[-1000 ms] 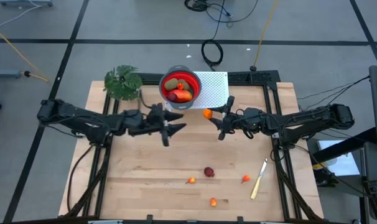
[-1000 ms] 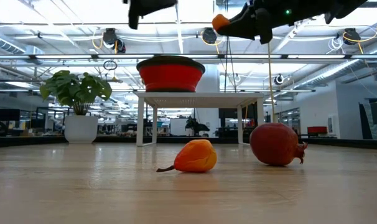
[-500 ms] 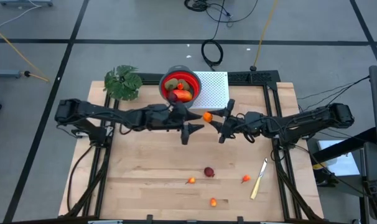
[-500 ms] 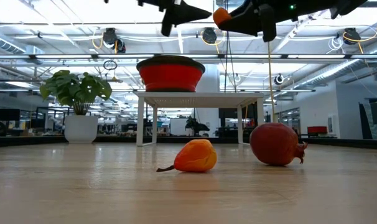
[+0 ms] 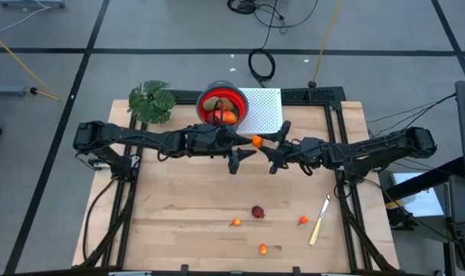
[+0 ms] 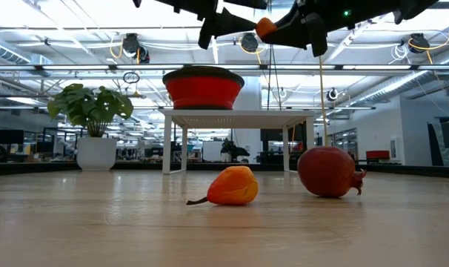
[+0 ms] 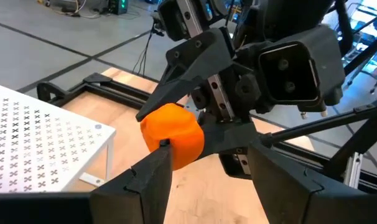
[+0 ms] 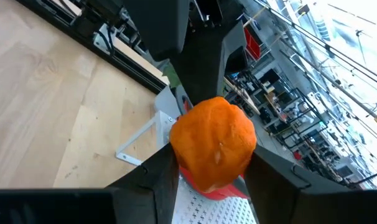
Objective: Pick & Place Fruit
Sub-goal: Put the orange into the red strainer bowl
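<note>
Shifted rightward to centre frame, the left gripper [image 5: 244, 150], open, is being met by the right gripper [image 5: 265, 142], which is clamping an orange fruit [image 5: 256, 141]; no writing is readable.

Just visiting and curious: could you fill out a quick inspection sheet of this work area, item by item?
Surface: wooden table, with a white perforated stand at the back.
Job's things: red bowl holding fruit; orange fruit held up in the air; dark red fruit and three small orange-red pieces loose on the table.
Clutter: knife, potted plant.
Grippers: right gripper jaws shut on the orange fruit; left gripper jaws open with one fingertip at it.
Cables: black coils on the floor.
Surroundings: open hall; no people seen.
</note>
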